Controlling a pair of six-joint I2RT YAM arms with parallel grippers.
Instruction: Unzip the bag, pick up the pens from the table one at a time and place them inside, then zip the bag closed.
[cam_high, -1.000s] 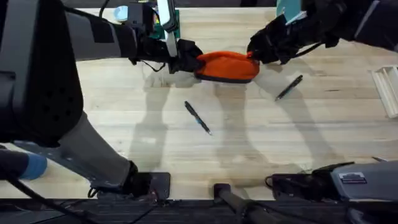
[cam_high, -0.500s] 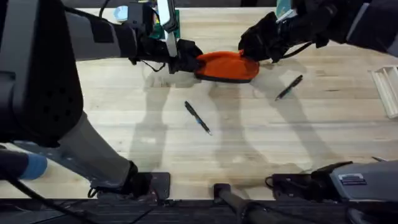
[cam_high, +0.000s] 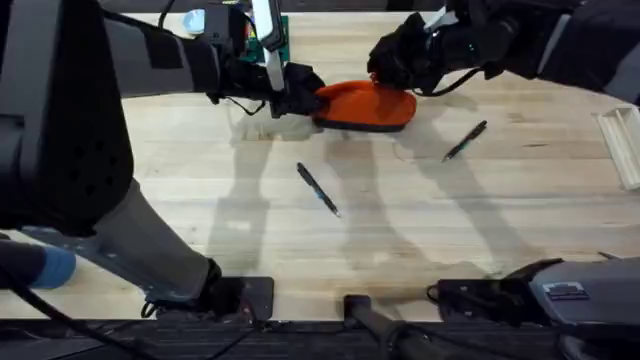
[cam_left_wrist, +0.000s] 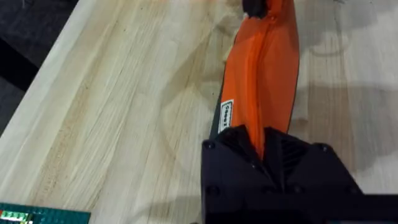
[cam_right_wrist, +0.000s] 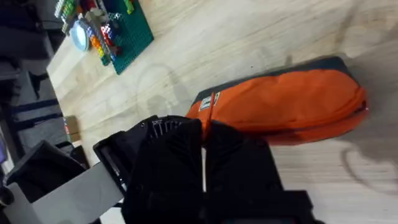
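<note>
The orange bag lies at the back middle of the table. My left gripper is shut on the bag's left end, and the left wrist view shows its black fingers clamping the fabric of the bag. My right gripper sits over the top of the bag with its fingers pressed together. A thin orange tab leads from the bag into them. One pen lies in front of the bag. A second pen lies to its right.
A green baseplate with coloured bricks sits at the table's back left, behind the left gripper. A white slatted object rests at the right edge. The front half of the table is bare wood around the pens.
My right gripper has slid left along the bag's top from its right end, and the bag looks flatter. The left gripper and both pens have not moved.
</note>
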